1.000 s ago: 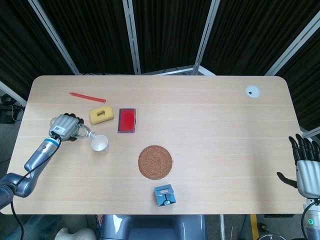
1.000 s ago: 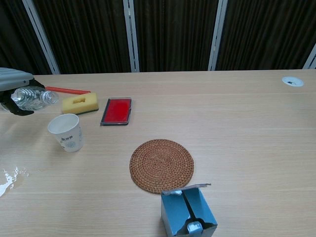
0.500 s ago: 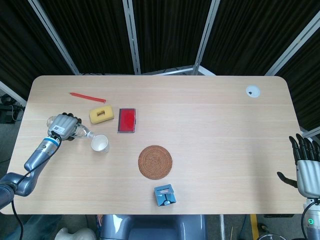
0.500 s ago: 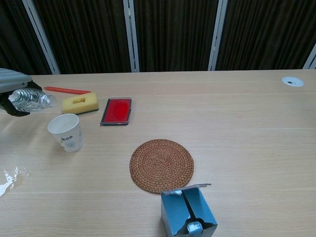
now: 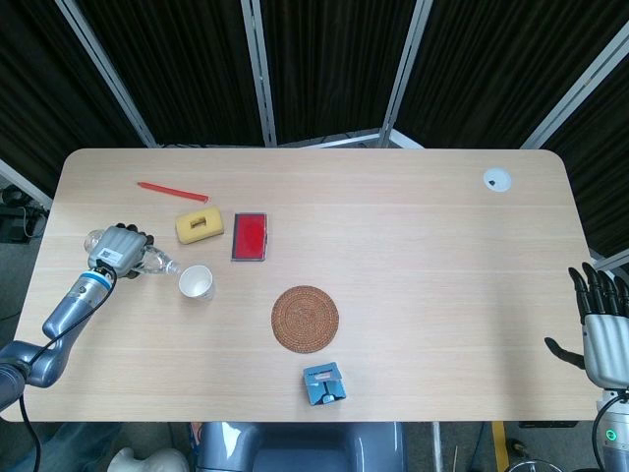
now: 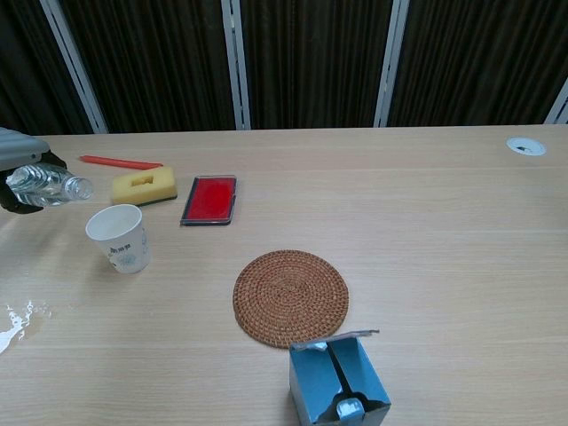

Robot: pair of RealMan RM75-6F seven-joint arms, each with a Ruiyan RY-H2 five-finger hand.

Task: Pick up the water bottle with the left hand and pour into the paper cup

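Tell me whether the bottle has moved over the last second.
Yes. The bottle, held in the left hand, has drawn back leftward from the cup; its mouth was over the cup's rim and now sits clear to the left.

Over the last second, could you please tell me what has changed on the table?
The left hand, gripping the water bottle, drew back to the left, so the bottle's mouth is now clear of the paper cup. The cup, the sponge and the right hand stayed put.
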